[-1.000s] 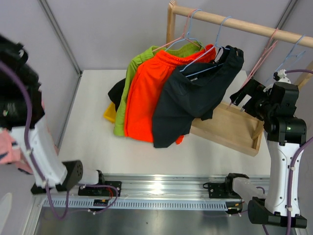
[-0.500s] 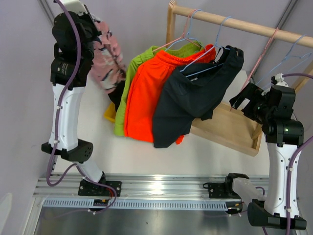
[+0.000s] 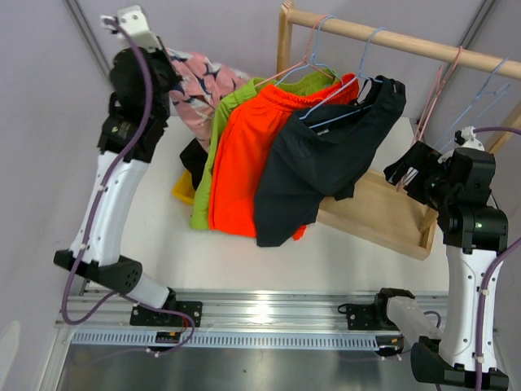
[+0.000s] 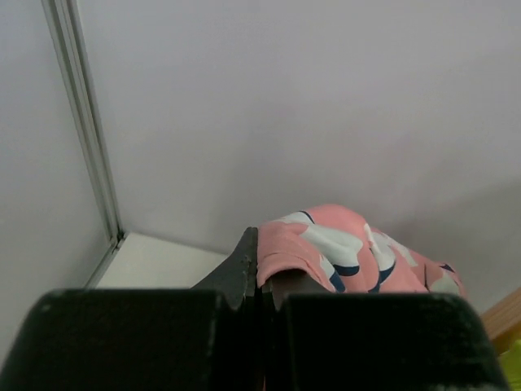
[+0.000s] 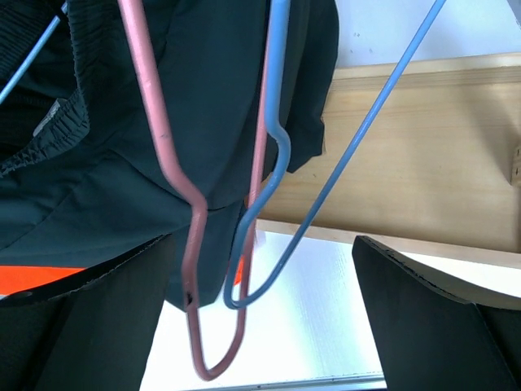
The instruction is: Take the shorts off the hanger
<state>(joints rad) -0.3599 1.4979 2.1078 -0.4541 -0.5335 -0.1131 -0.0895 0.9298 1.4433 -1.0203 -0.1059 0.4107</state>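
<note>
My left gripper (image 3: 168,67) is raised at the back left and shut on the pink patterned shorts (image 3: 203,85), which hang beside the rack. In the left wrist view the pink shorts (image 4: 350,244) are pinched between my shut fingers (image 4: 244,269). Lime green shorts (image 3: 213,134), orange shorts (image 3: 244,159) and black shorts (image 3: 326,155) hang on hangers from the wooden rail (image 3: 391,37). My right gripper (image 3: 407,173) is open, its fingers on either side of an empty pink hanger (image 5: 167,171) and an empty blue hanger (image 5: 281,155), with the black shorts (image 5: 195,90) just behind.
The rack's wooden base tray (image 3: 383,213) lies at the right. A dark garment (image 3: 194,155) and a yellow item (image 3: 182,189) lie on the white table (image 3: 155,236) behind the green shorts. Grey walls enclose the back and left.
My left arm has swung across from the near left to the back left, carrying the pink shorts towards the rack's left end. My right gripper has barely moved.
</note>
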